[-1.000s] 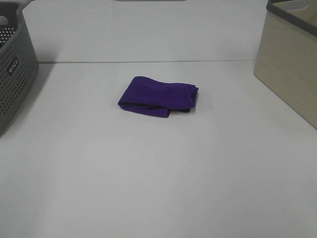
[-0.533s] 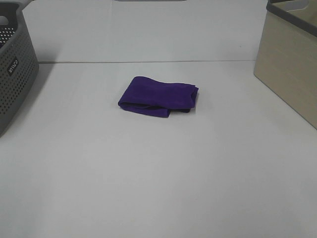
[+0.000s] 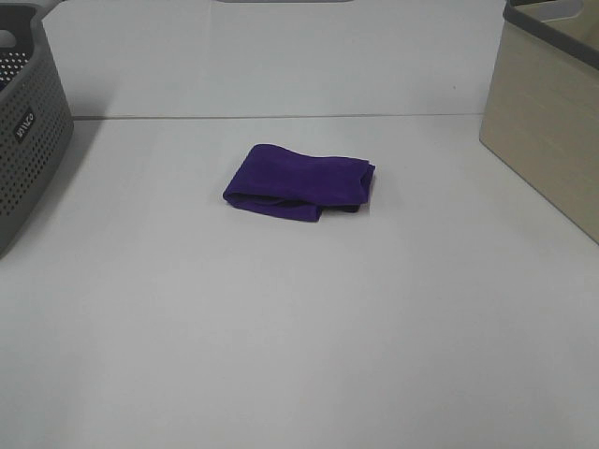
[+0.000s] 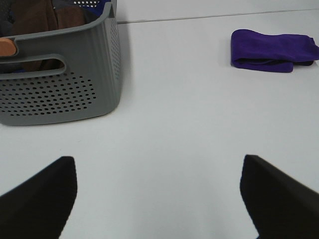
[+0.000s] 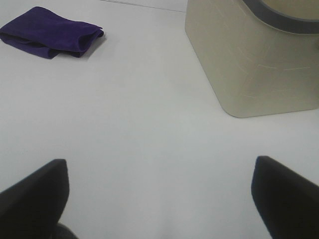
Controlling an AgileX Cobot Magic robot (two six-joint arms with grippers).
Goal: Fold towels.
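White table [image 3: 299, 327], plain matte top. Folded purple towel [image 3: 299, 181] lying mid-table. Grey perforated basket [image 3: 28, 122] sitting at left edge, beige bin [image 3: 547, 140] at right, both well apart from towel.

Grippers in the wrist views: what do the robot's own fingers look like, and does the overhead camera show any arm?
Left gripper and right gripper show only as plain black, blunt, wedge-shaped fingertips at the picture edges. No cables or markings visible. The overhead view shows no arm.
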